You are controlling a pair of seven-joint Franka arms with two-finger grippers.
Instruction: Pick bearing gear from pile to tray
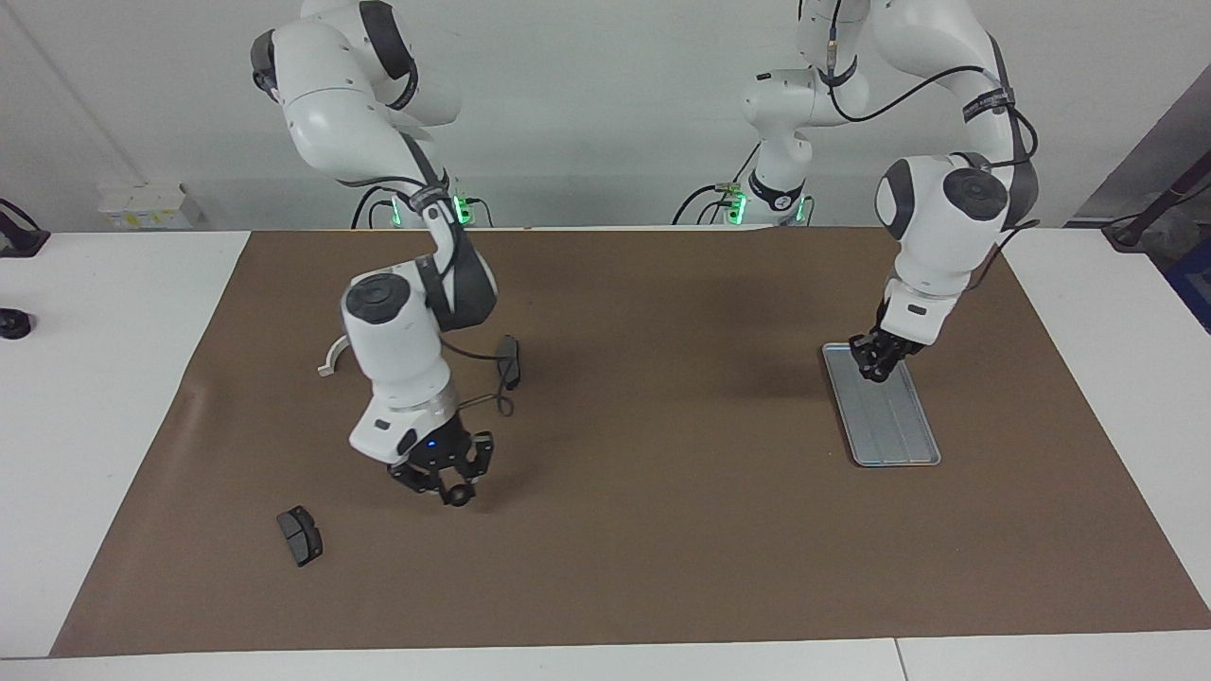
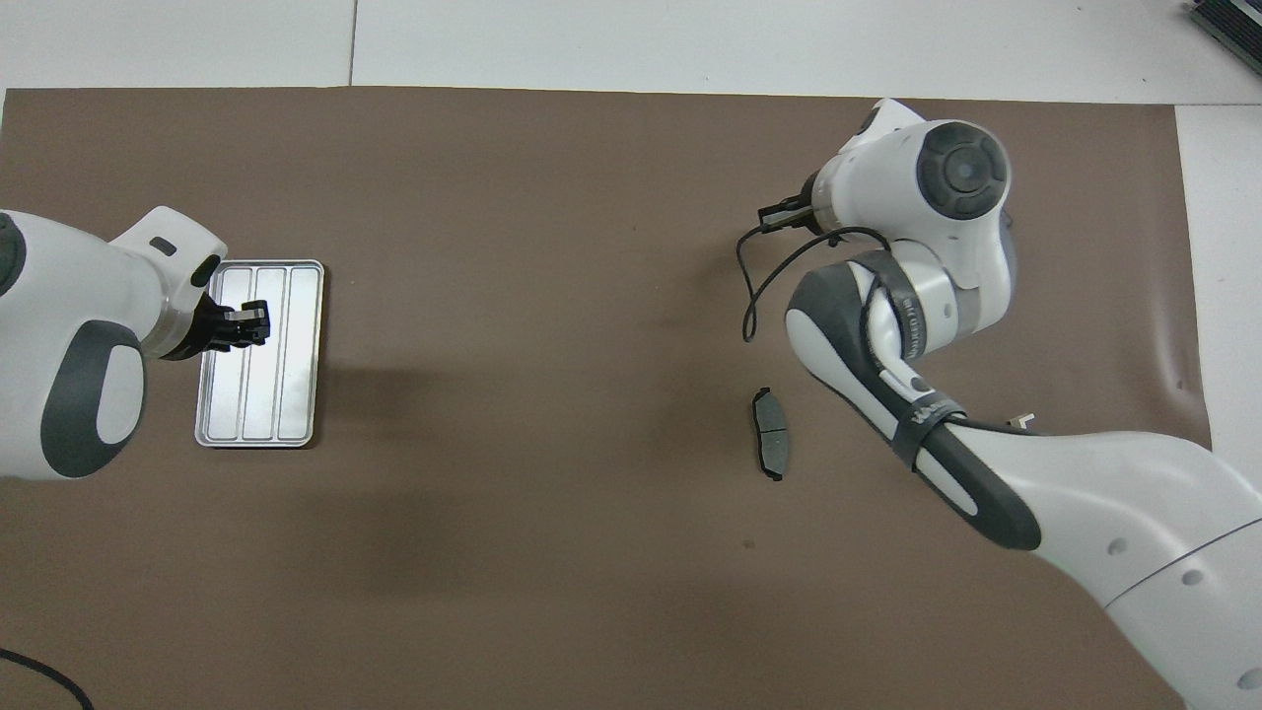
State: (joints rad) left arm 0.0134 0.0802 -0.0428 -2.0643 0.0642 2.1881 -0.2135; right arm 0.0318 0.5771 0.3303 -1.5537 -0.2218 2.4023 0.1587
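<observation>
From across the table, the left gripper (image 1: 880,360) hangs low over the end of the tray (image 1: 894,437) that lies nearer to the robots. Whether it touches the ribbed floor, I cannot make out. Nor can I tell whether this claw is open or closed, or whether it carries anything; it is a dark knot against the metal. The tray lies on the brown mat (image 1: 662,530) toward the left arm's end of the table.

The right gripper (image 1: 454,484) hovers above bare mat, its outer links splayed. I cannot tell its state either. One black part (image 1: 300,535) lies flat toward the right arm's end, well apart from that gripper. A second black part (image 1: 511,360) lies nearer to the robots, with the arm's cable (image 1: 478,357) running up against it. A white clip (image 1: 330,357) peeks out beside the right arm's wrist, partly covered.

From overhead, the left gripper (image 2: 240,325) sits over the tray (image 2: 301,414), and its wrist covers one tray corner. The second black part (image 2: 770,434) is fully exposed. The right gripper sticks out from under its own wrist here, which hides the first black part. The clip shows only as a sliver at the forearm's edge.
</observation>
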